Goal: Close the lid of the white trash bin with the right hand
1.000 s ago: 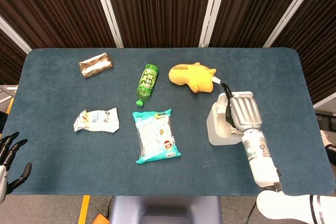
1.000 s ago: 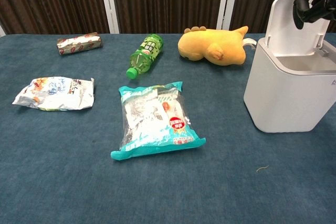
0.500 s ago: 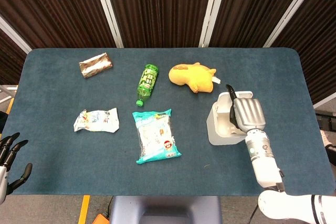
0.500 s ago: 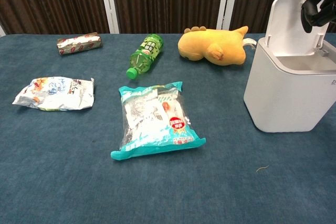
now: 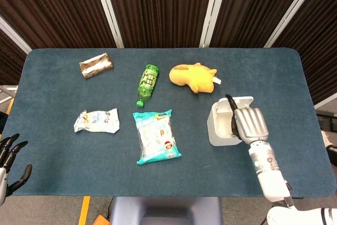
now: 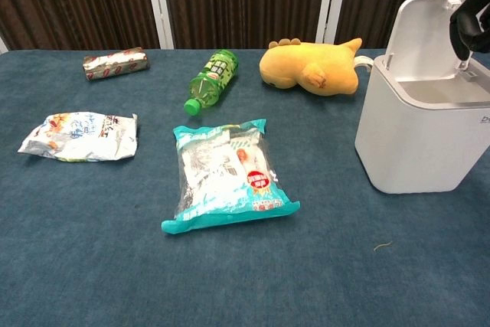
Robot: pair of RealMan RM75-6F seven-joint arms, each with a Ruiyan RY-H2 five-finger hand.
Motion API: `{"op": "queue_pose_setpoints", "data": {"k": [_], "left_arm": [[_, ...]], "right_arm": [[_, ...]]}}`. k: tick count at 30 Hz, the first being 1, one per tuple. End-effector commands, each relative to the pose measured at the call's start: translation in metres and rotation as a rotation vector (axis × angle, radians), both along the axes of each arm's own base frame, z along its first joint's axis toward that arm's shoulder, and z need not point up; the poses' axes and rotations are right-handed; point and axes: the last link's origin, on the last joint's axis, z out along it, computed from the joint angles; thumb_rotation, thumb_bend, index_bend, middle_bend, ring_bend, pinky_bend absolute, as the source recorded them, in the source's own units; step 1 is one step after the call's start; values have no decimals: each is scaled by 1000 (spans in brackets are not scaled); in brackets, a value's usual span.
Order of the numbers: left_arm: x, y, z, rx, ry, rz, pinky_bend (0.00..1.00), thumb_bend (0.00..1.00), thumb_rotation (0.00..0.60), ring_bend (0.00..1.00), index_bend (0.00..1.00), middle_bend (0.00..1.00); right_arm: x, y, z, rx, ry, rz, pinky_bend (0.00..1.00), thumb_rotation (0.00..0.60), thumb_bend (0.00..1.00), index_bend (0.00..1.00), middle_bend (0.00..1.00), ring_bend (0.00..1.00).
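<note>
Lid (image 6: pixel 426 27) tips forward now as our right hand (image 5: pixel 247 124), fingers curled against it, has drawn nearer us over the bin (image 6: pixel 417 139); closing has begun, we judge.

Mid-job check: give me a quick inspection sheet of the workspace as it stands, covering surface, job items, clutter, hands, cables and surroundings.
Surface: blue cloth table.
Job's things: white trash bin at the right, lid raised, interior bare where visible.
Clutter: yellow plush toy, green bottle lying down, teal snack bag, white crumpled packet, brown wrapper.
Hands: right hand over the bin by the lid, contact unclear; left hand over the table's front left corner, fingers spread.
Cables: thin black one on the floor at the table's front.
Surroundings: dark slatted panels with white strips.
</note>
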Motion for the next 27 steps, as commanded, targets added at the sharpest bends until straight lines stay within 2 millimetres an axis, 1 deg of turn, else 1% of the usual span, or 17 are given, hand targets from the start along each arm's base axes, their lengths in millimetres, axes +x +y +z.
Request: {"op": "queue_pose_setpoints", "data": {"k": [1,8,14,20,27], "left_arm": [[0,0,0,0,-1,0,342,366,600,142,229,122],[0,-1,2,7,-5,-1,342,366,600,153,228,122],[-1,-2,4,20,-8,0,341,366,600,153,229,122],[-2,-2,5,25,-13,4,341,368,600,153,229,123],[-2,-2,5,25,-13,4,341,367,600,153,231,122]], "right_arm": [[-3,11,0,18,14,12,839,600,866,245,693,866],[-14,38,-5,68,51,47,839,600,866,245,693,866],[-23,55,-10,112,69,76,839,600,866,245,693,866],[-30,64,-13,137,75,91,839,600,866,245,693,866],[-41,68,-15,153,84,71,839,600,866,245,693,866]]}}
